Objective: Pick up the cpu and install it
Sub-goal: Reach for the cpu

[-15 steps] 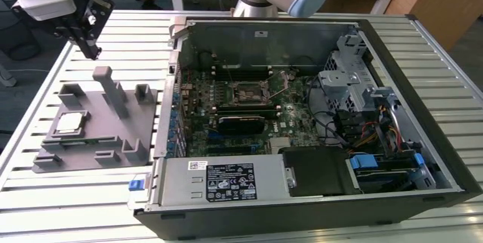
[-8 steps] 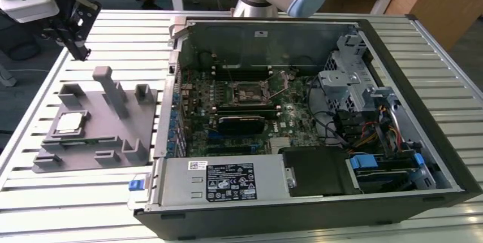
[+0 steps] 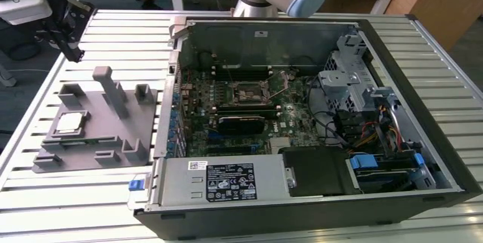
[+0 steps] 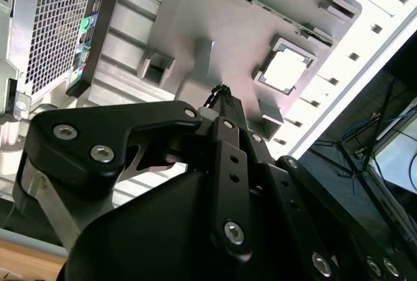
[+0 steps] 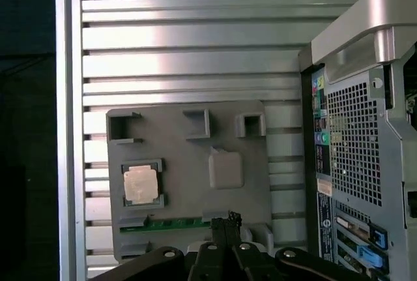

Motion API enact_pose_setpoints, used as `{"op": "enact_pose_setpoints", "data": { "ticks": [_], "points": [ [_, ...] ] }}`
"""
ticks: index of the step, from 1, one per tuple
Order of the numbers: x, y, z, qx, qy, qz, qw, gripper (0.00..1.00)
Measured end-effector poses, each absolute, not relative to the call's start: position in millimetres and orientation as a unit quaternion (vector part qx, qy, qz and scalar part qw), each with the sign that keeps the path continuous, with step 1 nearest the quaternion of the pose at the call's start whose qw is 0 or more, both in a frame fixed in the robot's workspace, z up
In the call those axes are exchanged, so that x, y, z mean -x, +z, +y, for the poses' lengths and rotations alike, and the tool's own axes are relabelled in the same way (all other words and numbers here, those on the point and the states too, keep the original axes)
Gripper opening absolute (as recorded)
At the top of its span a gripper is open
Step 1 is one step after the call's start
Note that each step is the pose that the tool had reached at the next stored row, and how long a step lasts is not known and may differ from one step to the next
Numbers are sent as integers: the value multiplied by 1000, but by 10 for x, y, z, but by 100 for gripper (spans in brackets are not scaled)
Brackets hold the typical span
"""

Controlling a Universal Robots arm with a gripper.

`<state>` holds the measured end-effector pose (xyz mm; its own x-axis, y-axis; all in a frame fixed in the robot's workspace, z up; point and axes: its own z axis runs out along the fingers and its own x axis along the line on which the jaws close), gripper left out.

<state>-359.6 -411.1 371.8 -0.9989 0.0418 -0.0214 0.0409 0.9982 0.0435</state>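
The cpu (image 3: 69,123), a small silvery square with a pale rim, lies flat in a pocket of the grey fixture plate (image 3: 94,141) at the exterior view's left. Both wrist views show the cpu (image 4: 287,70) (image 5: 141,184) below the tool. My gripper (image 3: 73,55) hangs in the air above the far end of the fixture, well clear of the chip. Its black fingertips (image 5: 225,219) meet with nothing between them. The open computer case (image 3: 302,113) lies on its side beside the fixture, with the black cpu socket (image 3: 249,93) on the green motherboard.
Grey posts (image 3: 113,87) rise from the fixture plate near the chip. A green memory stick (image 5: 172,223) lies in a slot along the plate's edge. The slatted metal table (image 3: 76,198) carries everything. Inside the case are a power supply (image 3: 219,181), drive cage and cables (image 3: 370,130).
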Motion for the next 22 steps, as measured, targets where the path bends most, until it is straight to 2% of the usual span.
{"op": "enact_pose_setpoints", "data": {
  "ticks": [11,22],
  "points": [
    [3615,3674,-4112,58,22,998,8,11],
    [3993,3623,-4112,63,20,998,7,11]
  ]
}}
